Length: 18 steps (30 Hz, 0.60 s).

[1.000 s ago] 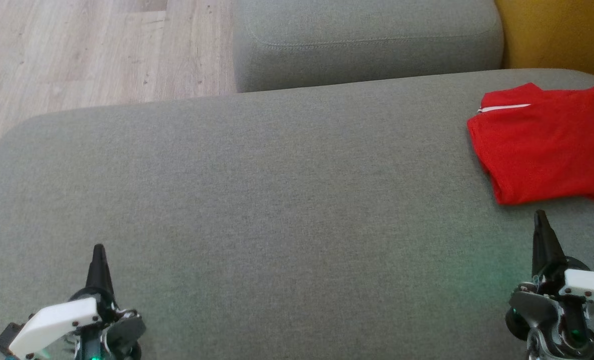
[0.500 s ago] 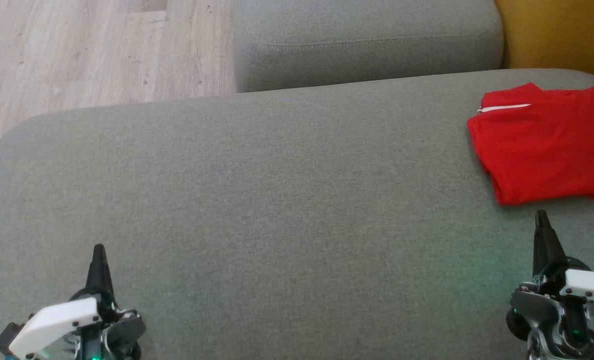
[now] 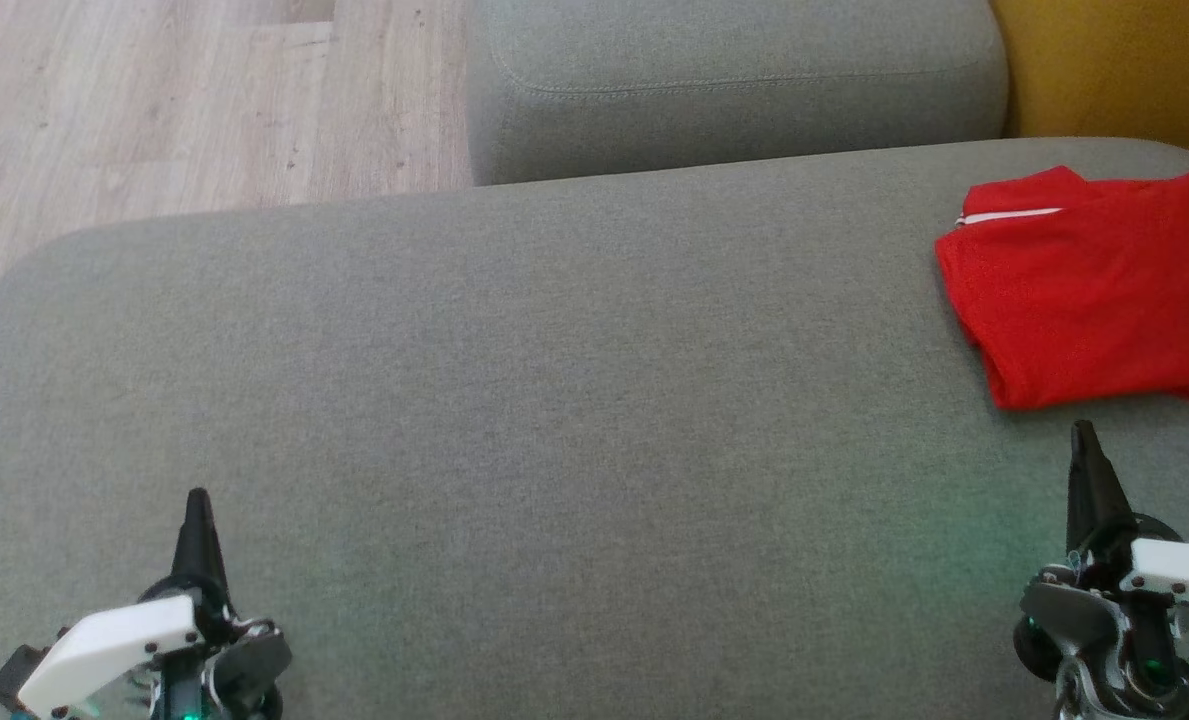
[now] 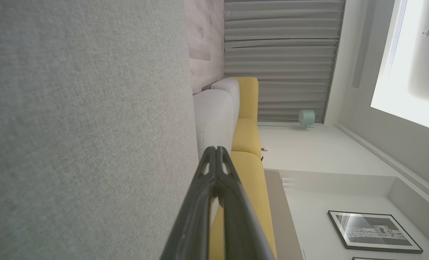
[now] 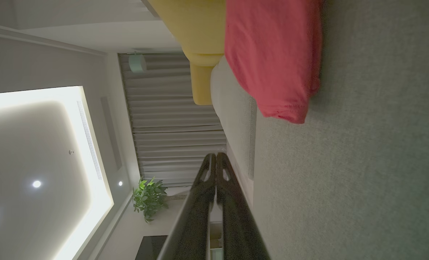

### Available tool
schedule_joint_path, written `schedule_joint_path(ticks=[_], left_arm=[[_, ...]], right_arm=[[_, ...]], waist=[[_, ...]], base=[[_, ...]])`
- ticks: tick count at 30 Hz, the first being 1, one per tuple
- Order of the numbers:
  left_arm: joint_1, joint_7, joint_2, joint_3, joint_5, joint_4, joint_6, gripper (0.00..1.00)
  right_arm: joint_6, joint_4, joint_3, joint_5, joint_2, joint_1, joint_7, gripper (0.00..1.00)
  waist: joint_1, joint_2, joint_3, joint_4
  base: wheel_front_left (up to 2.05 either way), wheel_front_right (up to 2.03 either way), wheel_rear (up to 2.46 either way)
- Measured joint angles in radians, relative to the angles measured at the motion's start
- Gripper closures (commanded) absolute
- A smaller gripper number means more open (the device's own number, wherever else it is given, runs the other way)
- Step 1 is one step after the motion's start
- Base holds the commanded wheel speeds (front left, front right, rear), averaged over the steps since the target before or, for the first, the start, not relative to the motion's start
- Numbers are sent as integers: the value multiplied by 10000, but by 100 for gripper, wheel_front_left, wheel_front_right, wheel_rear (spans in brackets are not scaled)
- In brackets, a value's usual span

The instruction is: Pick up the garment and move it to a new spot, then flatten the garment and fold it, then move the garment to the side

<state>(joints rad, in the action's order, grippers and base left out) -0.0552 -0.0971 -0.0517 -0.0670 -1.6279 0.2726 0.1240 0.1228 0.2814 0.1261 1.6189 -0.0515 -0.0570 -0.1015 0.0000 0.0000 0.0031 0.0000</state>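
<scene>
The garment (image 3: 1094, 295) is red with a thin white stripe and lies folded into a rough rectangle at the far right of the grey sofa seat (image 3: 574, 400). In the right wrist view the garment (image 5: 272, 54) lies ahead of the fingers, apart from them. My right gripper (image 3: 1084, 432) rests just below the garment's near edge, shut and empty, its fingers (image 5: 216, 159) pressed together. At the lower left my left gripper (image 3: 197, 498) is also shut and empty, fingers (image 4: 216, 151) meeting at the tips, far from the garment.
A second grey cushion (image 3: 734, 80) sits behind the seat. Yellow upholstery (image 3: 1124, 70) stands at the back right, and wooden floor (image 3: 174, 100) lies past the seat's far left edge. Curtains (image 4: 283, 54) and a potted plant (image 5: 149, 196) are further back.
</scene>
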Motion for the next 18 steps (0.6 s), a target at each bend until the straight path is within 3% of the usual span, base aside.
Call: schedule_joint_path(ticks=[18], left_arm=[[0,-44,6,-15,10,0,0,100]], right_arm=[[0,0,17,0,27,0,-2,100]], waist=[[0,0,0,0]], base=[[0,0,0]])
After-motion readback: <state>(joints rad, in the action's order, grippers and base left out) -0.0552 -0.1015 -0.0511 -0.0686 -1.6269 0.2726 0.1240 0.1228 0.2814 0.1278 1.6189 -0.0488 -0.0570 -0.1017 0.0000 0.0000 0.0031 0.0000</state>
